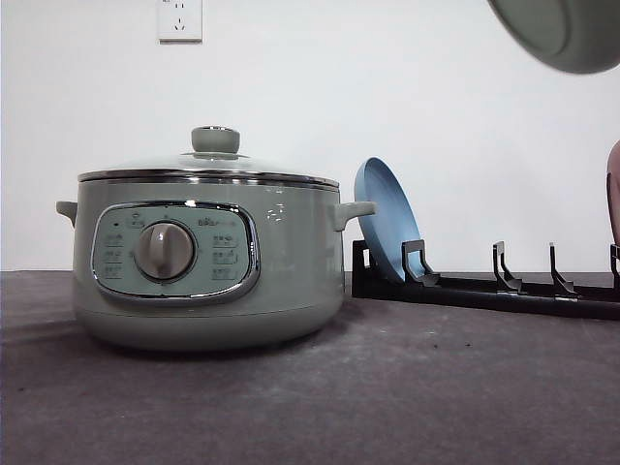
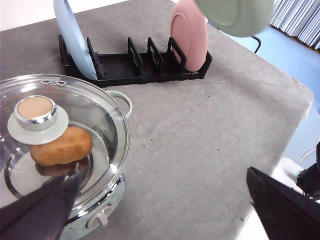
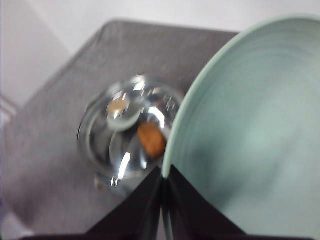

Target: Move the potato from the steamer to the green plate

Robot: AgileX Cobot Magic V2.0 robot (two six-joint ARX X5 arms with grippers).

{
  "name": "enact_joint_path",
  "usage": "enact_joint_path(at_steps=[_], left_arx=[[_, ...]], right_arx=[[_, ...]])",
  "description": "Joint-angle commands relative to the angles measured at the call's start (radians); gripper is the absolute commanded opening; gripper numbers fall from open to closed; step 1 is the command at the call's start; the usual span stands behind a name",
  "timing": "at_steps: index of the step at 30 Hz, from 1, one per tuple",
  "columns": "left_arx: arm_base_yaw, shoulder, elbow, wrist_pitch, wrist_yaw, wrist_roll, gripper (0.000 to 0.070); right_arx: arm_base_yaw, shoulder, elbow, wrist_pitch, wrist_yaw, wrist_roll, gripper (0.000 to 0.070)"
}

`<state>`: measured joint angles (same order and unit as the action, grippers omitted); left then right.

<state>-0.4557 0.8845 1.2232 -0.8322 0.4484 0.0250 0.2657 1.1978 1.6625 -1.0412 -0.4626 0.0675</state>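
The steamer point(image 1: 203, 262) stands at the left of the table with its glass lid point(image 2: 36, 117) on. Through the glass I see the potato point(image 2: 62, 147), orange-brown and lying on the steamer's floor; in the right wrist view the potato point(image 3: 151, 138) is blurred, far below. The green plate point(image 1: 567, 34) hangs in the air high at the right, tilted, above the rack's right end point(image 2: 235, 15). My right gripper point(image 3: 165, 172) is shut on the green plate's rim point(image 3: 250, 135). My left gripper point(image 2: 162, 175) hovers open in front of the steamer point(image 2: 107, 165), to its right, its fingers far apart.
A black dish rack point(image 1: 484, 291) stands behind and right of the steamer. It holds a blue plate point(image 1: 387, 218) at its left end and a pink plate point(image 2: 190, 35) at its right end. The grey table's edge point(image 2: 295, 100) drops off beyond the rack.
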Motion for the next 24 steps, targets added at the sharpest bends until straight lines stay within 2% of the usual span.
enact_joint_path(at_steps=[1,7,15,24], left_arx=[[-0.005,0.006,0.019,0.010,0.006,0.008,0.0700],[-0.005,0.006,0.019,0.010,0.006,0.008,0.0700],[-0.005,0.006,0.019,0.011,0.006,0.008,0.0700],[-0.005,0.006,0.019,0.011,0.006,0.004,0.0700]], right_arx=[[0.044,-0.015,0.002,-0.020,0.024,-0.083,0.0007],[0.222,-0.109,-0.129,-0.079,0.157,-0.094,0.0006],[0.406,-0.224,-0.415,-0.046,0.367,0.017,0.0006],[0.576,-0.208,-0.667,0.076,0.505,0.100,0.0006]])
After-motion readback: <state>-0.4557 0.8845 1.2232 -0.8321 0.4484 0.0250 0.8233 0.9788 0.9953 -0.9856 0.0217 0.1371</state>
